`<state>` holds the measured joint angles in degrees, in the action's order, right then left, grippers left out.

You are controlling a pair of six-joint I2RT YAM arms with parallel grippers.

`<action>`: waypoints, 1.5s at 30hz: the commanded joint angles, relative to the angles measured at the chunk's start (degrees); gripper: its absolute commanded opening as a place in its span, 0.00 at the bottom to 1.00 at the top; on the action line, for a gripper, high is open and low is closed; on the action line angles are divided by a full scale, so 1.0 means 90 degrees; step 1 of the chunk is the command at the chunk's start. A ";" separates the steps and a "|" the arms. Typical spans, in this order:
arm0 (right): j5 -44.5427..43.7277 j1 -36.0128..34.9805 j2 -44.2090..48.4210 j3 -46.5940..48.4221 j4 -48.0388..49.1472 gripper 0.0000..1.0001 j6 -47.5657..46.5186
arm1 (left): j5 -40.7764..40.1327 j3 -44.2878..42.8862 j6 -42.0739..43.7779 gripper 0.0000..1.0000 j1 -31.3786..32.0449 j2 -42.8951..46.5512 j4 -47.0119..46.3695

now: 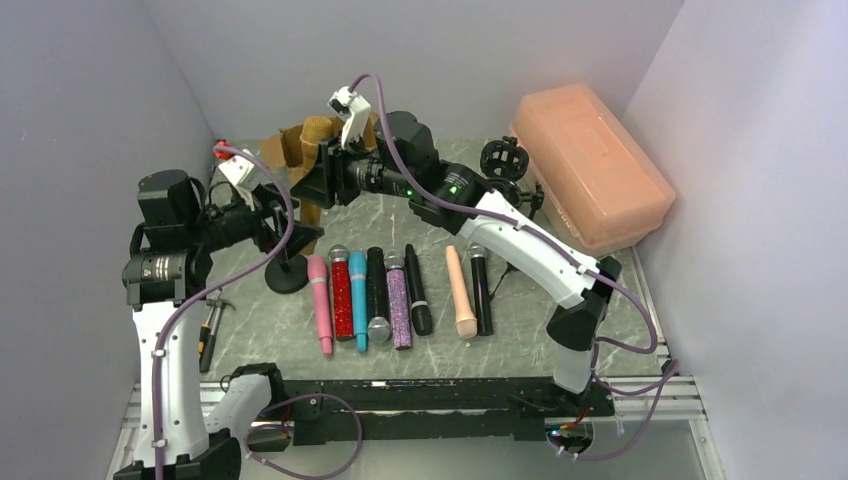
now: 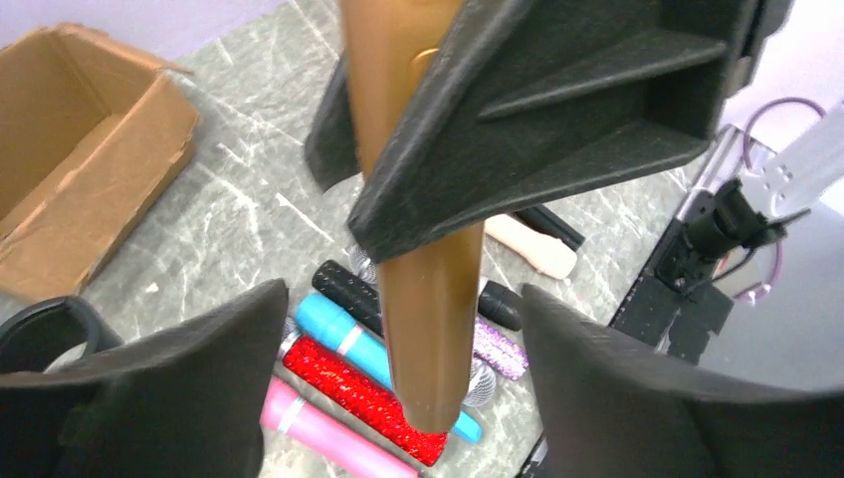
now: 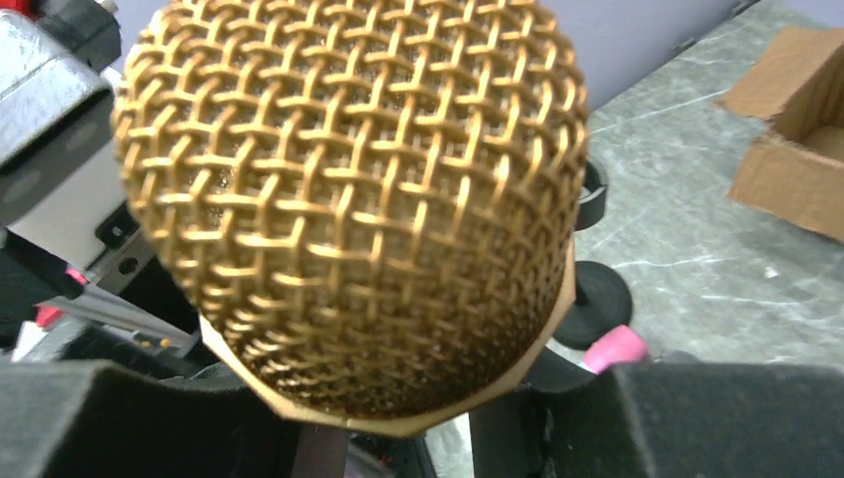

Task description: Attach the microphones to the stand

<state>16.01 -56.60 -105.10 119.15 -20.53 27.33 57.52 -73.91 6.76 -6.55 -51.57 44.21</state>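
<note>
My right gripper point(image 1: 322, 185) is shut on the gold microphone point(image 1: 318, 132) and holds it upright above the table, mesh head up. The head fills the right wrist view point(image 3: 348, 199), with the gripper point(image 3: 418, 438) below it. My left gripper point(image 1: 275, 215) is open. In the left wrist view the gripper point(image 2: 403, 294) has the gold handle point(image 2: 428, 319) hanging between its fingers with gaps on both sides. The stand's round black base point(image 1: 288, 275) sits just below. Pink point(image 1: 320, 300), red glitter point(image 1: 342, 295), blue point(image 1: 358, 300), purple glitter point(image 1: 398, 300), peach point(image 1: 462, 295) and black point(image 1: 481, 290) microphones lie in a row.
A cardboard box point(image 1: 285, 145) stands behind the grippers. A pink plastic case point(image 1: 590, 165) sits at the back right, with a black shock-mount stand point(image 1: 503, 160) beside it. A small tool point(image 1: 208, 335) lies at the left edge.
</note>
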 commanded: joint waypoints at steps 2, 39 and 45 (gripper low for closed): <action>-0.0753 0.0078 -0.0209 0.1014 -0.0480 0.08 -0.0818 | -0.1119 -0.0984 0.1996 0.99 -0.0047 -0.0341 0.1060; -0.0388 0.0673 -0.1399 0.1814 0.1459 0.09 -0.0974 | 0.1570 -0.2382 0.8794 0.97 -0.2967 -0.3698 0.4965; -0.0237 0.0660 -0.1796 0.2185 0.1783 0.09 -0.0869 | 0.1547 -0.2303 0.9247 0.85 -0.2938 -0.3793 0.5093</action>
<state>11.53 -50.54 -118.87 135.41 -10.79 18.59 68.55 -94.30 82.63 -33.08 -86.04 85.60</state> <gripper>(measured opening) 0.408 0.874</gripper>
